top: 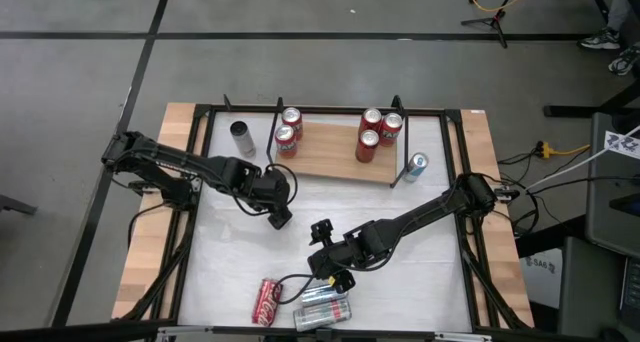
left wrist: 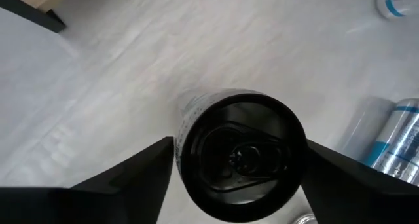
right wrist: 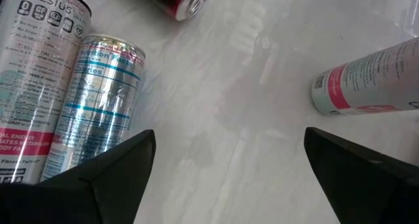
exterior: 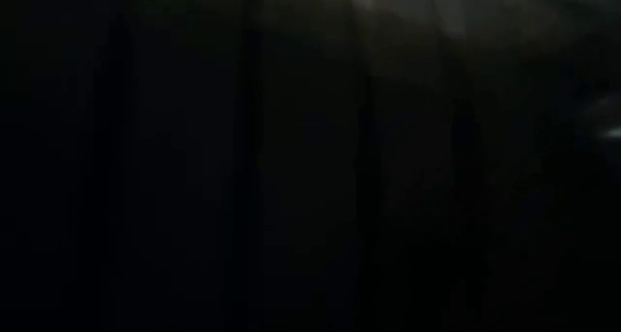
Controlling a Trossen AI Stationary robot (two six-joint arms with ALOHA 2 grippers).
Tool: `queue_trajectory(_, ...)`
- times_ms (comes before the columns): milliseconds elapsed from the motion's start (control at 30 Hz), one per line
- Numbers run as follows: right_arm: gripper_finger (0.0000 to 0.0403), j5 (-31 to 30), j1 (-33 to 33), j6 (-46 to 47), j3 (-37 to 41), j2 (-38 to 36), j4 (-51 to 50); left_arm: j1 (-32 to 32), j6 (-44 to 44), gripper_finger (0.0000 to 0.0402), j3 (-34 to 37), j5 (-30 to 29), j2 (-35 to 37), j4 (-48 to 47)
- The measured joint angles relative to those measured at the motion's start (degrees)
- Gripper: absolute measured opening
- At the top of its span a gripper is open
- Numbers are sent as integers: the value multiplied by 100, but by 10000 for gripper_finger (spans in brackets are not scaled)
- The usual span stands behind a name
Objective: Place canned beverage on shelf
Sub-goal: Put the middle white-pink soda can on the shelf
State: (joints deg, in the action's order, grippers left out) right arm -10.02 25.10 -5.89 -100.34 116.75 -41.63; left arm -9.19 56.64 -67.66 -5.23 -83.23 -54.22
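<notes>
The shelf [top: 325, 152] lies at the table's far middle with two red cans [top: 288, 129] at its left end and three [top: 377, 129] toward its right. My left gripper [top: 281, 218] [left wrist: 240, 145] points down over an upright whitish can with a black top [left wrist: 242, 155] in front of the shelf, a finger against each side. My right gripper [top: 335, 277] [right wrist: 229, 145] hangs open over bare table near the front edge, holding nothing. The low view is dark. My left gripper has the whitish can between its two fingers [left wrist: 141, 178], which meet opposite sides of the wall just below the top rim [left wrist: 180, 145]. The fingers come from above, slanting down. The can stands upright, top up; its bottom end shows in the right wrist view.
A dark can [top: 241, 137] stands left of the shelf, and a blue-white one [top: 416, 164] off its right end. Near the front edge lie a red can [top: 268, 302] [right wrist: 177, 1], a silver can [top: 322, 307] [right wrist: 98, 99] and a white-pink can [right wrist: 366, 86].
</notes>
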Motion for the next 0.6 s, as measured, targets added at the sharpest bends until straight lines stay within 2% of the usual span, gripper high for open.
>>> queue_trajectory(133,383,0,0,0,-1,0,2,-20,-57,261,0,-19,0,-2)
queue_trajectory(233,383,0,0,0,1,0,2,-20,-409,250,0,-9,1,-2)
queue_trajectory(400,383,0,0,0,1,0,2,30,-1370,249,0,140,1,52)
queue_trajectory(600,383,0,0,0,1,0,2,165,-2991,249,11,768,-4,228)
